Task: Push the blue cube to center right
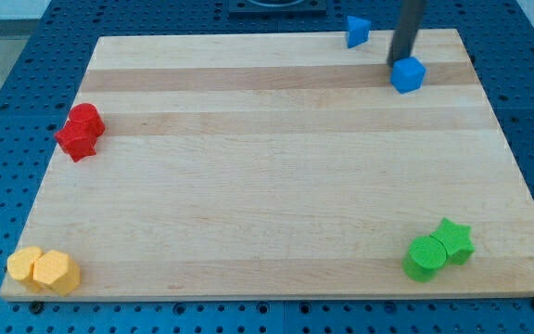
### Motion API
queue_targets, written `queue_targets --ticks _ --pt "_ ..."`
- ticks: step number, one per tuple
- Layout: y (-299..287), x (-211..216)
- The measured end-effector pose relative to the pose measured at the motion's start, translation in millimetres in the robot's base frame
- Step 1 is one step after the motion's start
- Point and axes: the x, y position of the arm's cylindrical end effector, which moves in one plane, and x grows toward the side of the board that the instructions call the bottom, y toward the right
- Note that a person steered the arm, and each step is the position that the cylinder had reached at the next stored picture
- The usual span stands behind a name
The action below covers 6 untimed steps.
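Tip point(396, 63) touching blue cube point(408, 74) at its upper-left edge, near board's point(267, 186) top right; no jaws, just a bare rod. Risk: off-centre contact could spin the cube off the nearby right edge.

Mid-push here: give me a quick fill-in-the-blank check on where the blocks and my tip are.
1. My tip sits at the upper-left edge of the blue ____.
2. The blue cube lies near the board's top-____ corner.
3. The green blocks sit at the view's bottom ____.
4. The yellow blocks number ____.

Missing words: cube; right; right; two
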Motion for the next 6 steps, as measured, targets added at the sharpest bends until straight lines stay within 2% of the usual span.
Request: queue_targets --ticks 1,3,5,6 --pt "-14 14" --pt "32 -12" --pt "33 80" --pt "33 81"
